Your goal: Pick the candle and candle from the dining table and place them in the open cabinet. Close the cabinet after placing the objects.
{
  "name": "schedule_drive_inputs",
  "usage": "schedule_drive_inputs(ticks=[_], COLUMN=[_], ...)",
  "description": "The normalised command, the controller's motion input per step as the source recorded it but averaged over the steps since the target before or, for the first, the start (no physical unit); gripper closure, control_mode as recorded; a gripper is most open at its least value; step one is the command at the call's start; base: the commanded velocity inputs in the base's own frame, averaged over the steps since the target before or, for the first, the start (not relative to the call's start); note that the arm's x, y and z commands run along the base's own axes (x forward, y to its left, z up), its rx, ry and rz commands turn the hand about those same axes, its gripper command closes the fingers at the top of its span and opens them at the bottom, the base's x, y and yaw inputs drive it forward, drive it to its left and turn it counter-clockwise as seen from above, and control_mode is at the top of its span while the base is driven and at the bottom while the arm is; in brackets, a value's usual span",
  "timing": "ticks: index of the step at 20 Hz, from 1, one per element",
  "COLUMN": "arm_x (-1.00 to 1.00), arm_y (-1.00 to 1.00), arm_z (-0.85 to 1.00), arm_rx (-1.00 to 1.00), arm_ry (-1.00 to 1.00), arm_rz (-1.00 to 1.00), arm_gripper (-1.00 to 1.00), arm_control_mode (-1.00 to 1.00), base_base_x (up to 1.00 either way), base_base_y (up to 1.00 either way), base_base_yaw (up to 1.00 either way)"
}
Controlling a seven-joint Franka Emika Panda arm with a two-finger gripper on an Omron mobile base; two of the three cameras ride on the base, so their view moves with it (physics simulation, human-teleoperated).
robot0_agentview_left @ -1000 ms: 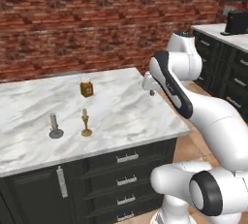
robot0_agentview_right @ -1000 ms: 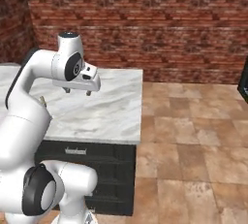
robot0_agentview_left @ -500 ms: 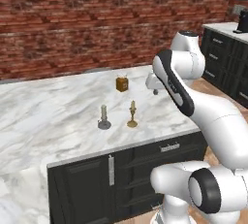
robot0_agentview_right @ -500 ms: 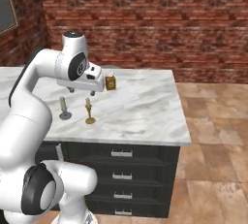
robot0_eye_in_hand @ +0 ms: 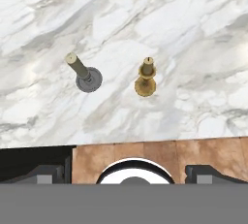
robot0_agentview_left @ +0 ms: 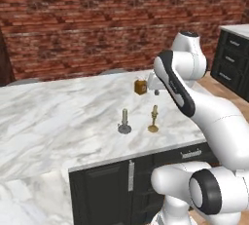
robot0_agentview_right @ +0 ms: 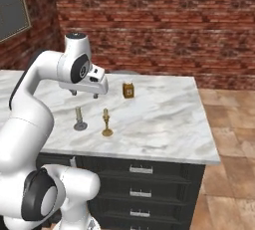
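We see the 2 candles upright near the marble surface's [robot0_agentview_left: 58, 121] front edge: silver candle [robot0_agentview_left: 124, 122] left, gold candle [robot0_agentview_left: 153, 119] right. Our arm bends over them, fingers [robot0_agentview_right: 84, 93] spread apart, empty, pointing down.

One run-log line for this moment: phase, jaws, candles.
phase: approach | gripper above dining table, jaws open, empty | brass candle and silver candle upright on table, untouched
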Motion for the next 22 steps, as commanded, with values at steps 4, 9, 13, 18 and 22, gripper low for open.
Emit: schedule_drive_inputs(ticks=[4, 9, 13, 18, 22], arm_x=[0.0, 0.0, 0.0, 0.0, 0.0], arm_y=[0.0, 0.0, 0.0, 0.0, 0.0], arm_z=[0.0, 0.0, 0.0, 0.0, 0.0], arm_rx=[0.0, 0.0, 0.0, 0.0, 0.0], arm_ry=[0.0, 0.0, 0.0, 0.0, 0.0], arm_rz=[0.0, 0.0, 0.0, 0.0, 0.0], arm_gripper=[-1.0, -1.0, -1.0, -1.0, -1.0], arm_control_mode=[1.0, 1.0, 1.0, 1.0, -1.0], base_base_x=[0.21, 0.18, 0.25, 0.05, 0.0], base_base_y=[0.01, 0.0, 0.0, 0.0, 0.0], base_base_yaw=[0.09, 0.07, 0.05, 0.0, 0.0])
